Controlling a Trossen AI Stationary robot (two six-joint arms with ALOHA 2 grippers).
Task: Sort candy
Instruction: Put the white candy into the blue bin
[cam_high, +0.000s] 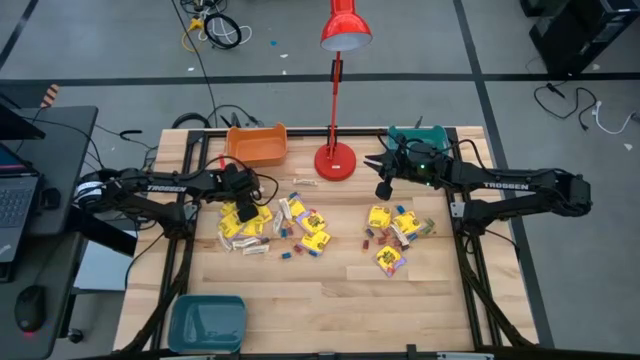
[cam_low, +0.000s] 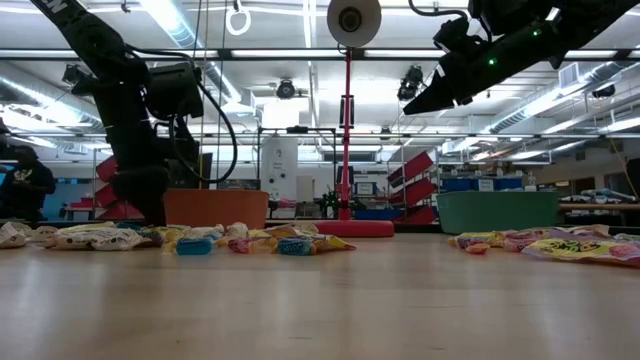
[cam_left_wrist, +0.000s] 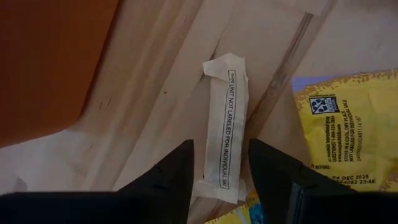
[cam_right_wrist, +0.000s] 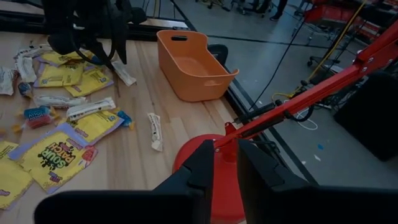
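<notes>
The candy lies in two heaps on the wooden table: a left heap (cam_high: 245, 228) and a right heap (cam_high: 395, 238), made of yellow packets, pale bars and small coloured pieces. My left gripper (cam_left_wrist: 221, 149) stands open low over the far edge of the left heap. Its fingers are on either side of the near end of a pale printed bar (cam_left_wrist: 225, 124), which lies flat on the wood beside a yellow packet (cam_left_wrist: 348, 130). My right gripper (cam_right_wrist: 227, 146) hangs raised near the lamp's base, open by a narrow gap with nothing in it.
An orange bin (cam_high: 258, 143) stands at the far left, a teal bin (cam_high: 415, 140) at the far right and another teal bin (cam_high: 208, 322) at the near left corner. A red desk lamp stands on its base (cam_high: 335, 162) between the far bins. One pale bar (cam_high: 303, 181) lies alone.
</notes>
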